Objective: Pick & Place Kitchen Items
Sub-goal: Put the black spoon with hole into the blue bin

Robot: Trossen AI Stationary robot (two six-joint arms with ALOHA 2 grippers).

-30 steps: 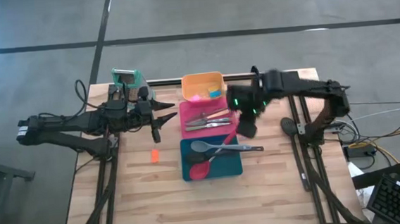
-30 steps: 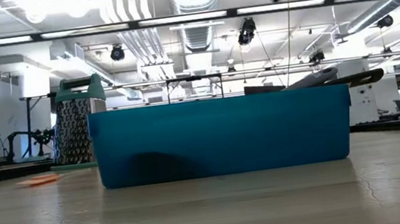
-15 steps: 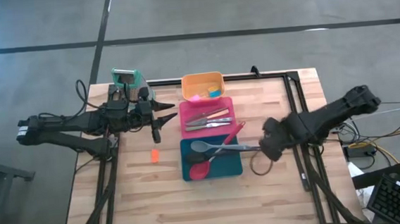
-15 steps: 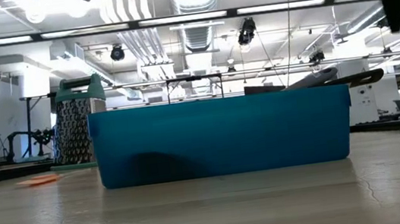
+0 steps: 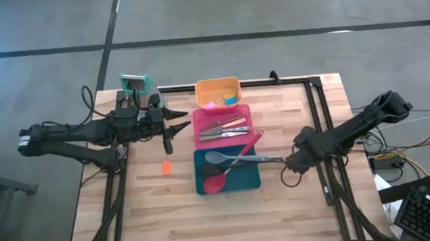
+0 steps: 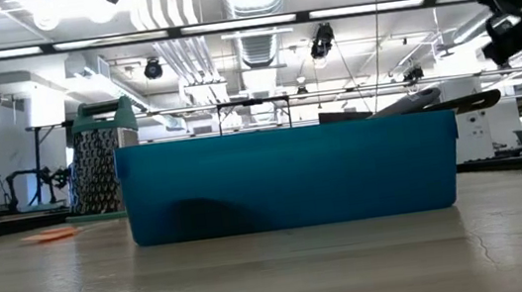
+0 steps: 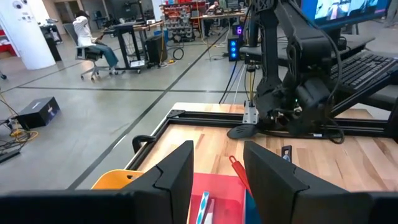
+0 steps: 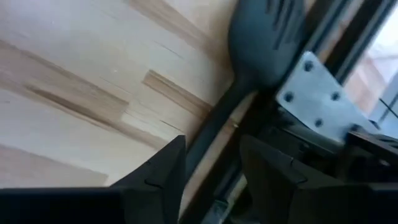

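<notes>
The right gripper, jaws parted and empty, hung over a black spoon at the counter's three o'clock edge; it risked slipping against the metal frame.

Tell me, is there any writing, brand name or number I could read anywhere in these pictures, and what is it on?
None can be read.
Screen behind the table: a bright picture shows, any lettering too blurred.
Trays, grater, spoons: no labels visible.
</notes>
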